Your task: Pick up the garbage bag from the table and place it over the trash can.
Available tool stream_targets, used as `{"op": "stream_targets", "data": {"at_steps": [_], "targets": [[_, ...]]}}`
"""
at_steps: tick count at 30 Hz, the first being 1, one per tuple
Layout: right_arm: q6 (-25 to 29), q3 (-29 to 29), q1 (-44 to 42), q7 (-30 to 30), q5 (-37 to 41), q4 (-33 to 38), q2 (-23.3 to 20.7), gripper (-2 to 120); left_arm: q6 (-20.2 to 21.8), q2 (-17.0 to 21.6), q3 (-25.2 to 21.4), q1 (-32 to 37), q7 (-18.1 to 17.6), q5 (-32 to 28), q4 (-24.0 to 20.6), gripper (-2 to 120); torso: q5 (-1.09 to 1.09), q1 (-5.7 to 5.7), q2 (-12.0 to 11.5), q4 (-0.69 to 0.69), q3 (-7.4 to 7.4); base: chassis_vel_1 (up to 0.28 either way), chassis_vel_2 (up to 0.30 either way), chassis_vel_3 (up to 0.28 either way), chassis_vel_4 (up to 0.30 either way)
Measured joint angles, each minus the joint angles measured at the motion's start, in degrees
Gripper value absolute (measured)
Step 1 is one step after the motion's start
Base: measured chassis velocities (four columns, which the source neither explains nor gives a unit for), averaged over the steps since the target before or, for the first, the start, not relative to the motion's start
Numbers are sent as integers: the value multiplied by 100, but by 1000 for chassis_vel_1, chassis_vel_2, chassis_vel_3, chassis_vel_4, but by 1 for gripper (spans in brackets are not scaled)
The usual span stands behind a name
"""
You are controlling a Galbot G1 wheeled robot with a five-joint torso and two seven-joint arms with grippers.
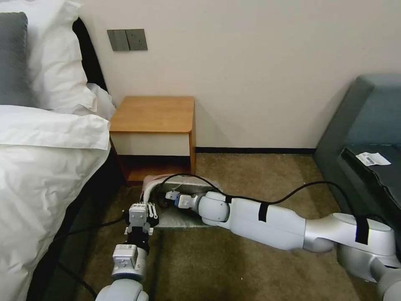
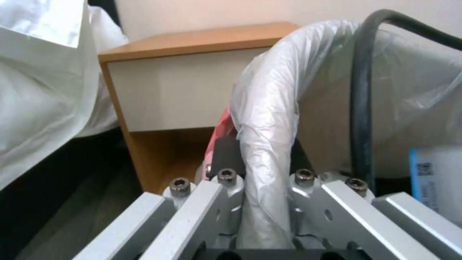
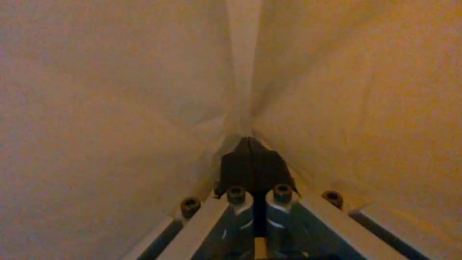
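Fingers [image 2: 226, 155] pinching crinkly garbage bag [image 2: 269, 119]

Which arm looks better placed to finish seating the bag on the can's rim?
Left, probably: the left gripper straddles the bag where it wraps the rim. The right gripper, shut, is deep inside the bag.

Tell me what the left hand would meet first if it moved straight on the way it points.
Probably the table. The left hand, gripping the bag over the bin rim, points at the cream drawer front and the shelf below. Depth is unclear, so this is a guess.
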Motion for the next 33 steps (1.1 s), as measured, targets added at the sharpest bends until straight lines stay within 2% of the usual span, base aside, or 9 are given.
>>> {"op": "stream_targets", "data": {"at_steps": [7,15,22,25,27,29,30,31,33], "targets": [[21,-32,7,67,80,89,-58,0,-8,-9,-37,-21,4,48,66,5,0,0,0,0,0,0,0,0,0],[-119,-32,-6,193,454,1066,-500,0,53,6,-306,-241,19,-37,251,5,0,0,0,0,0,0,0,0,0],[-166,311,-392,207,594,2050,-1039,0,255,66,-505,-454,-56,-518,378,5,1,0,0,1,0,0,0,0,0],[9,902,-968,81,529,2786,-1557,0,431,91,-524,-491,-112,-900,378,5,1,0,0,-1,-1,0,0,0,0],[80,1115,-1155,33,506,2984,-1691,0,457,99,-524,-496,-123,-970,378,5,2,0,0,0,0,0,0,0,0],[362,1757,-1673,-121,452,3423,-2003,0,550,120,-524,-502,-166,-1214,381,5,3,0,1,-2,-1,0,0,0,0],[784,2377,-2138,-195,370,3837,-2350,0,677,141,-519,-507,-221,-1489,382,5,2,0,1,-3,-1,0,0,0,0],[784,2377,-2138,-195,370,3837,-2350,0,677,141,-519,-507,-221,-1489,382,5,2,0,1,-3,-1,0,0,0,0],[1178,2956,-2671,-29,390,4376,-2756,0,827,179,-516,-567,-270,-1822,393,5,1,0,1,-1,-1,0,0,0,0]]}}
